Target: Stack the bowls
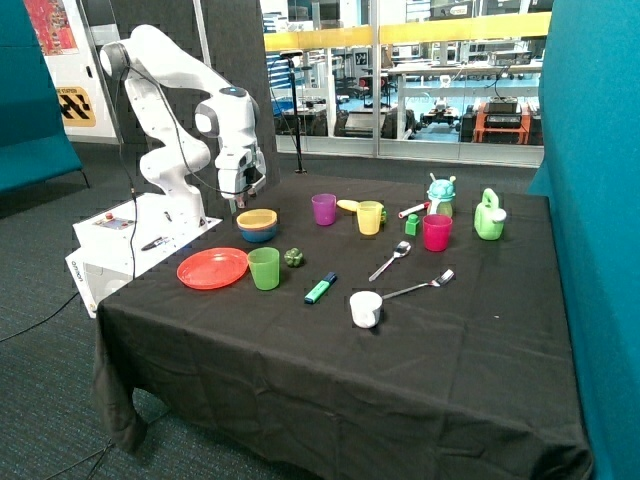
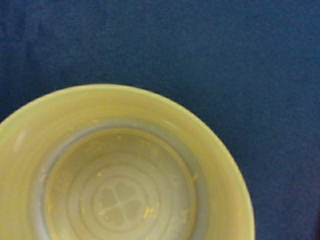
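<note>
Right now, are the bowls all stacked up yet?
Mostly, it seems. The yellow bowl sits nested in the blue bowl, beside the orange plate. The end effector hovers just above that stack, holding nothing I can see. No purple bowl shows anywhere.

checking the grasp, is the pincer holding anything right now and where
Nothing seems held: the pincer hangs just above the yellow bowl, nested in the blue bowl; the wrist view shows no contact.
</note>
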`<state>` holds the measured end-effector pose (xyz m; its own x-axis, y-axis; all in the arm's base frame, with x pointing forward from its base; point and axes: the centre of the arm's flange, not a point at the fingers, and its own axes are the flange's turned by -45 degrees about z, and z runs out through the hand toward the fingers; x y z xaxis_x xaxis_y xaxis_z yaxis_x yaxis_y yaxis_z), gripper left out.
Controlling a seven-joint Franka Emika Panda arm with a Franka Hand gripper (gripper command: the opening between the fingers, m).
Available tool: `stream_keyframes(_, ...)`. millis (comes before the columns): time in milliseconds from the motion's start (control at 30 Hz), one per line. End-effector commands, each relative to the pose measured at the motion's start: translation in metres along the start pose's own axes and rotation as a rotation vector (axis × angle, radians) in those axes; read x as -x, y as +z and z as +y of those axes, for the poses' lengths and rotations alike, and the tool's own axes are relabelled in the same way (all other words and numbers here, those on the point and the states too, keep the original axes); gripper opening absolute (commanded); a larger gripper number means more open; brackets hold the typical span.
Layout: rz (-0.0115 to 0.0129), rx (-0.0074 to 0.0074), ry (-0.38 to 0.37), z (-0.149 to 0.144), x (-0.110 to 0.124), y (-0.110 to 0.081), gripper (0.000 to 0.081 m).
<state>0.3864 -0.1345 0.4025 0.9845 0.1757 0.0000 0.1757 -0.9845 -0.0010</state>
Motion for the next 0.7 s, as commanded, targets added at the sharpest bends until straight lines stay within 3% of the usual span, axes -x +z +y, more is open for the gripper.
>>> stream_keyframes(0,0.0,0.001,0.014,0.0083,0.0028,-0.005,0.0542)
stream_keyframes(667,-0.0001,0.001,-0.058,0.0047,-0.0017,-0.0103,0.0541)
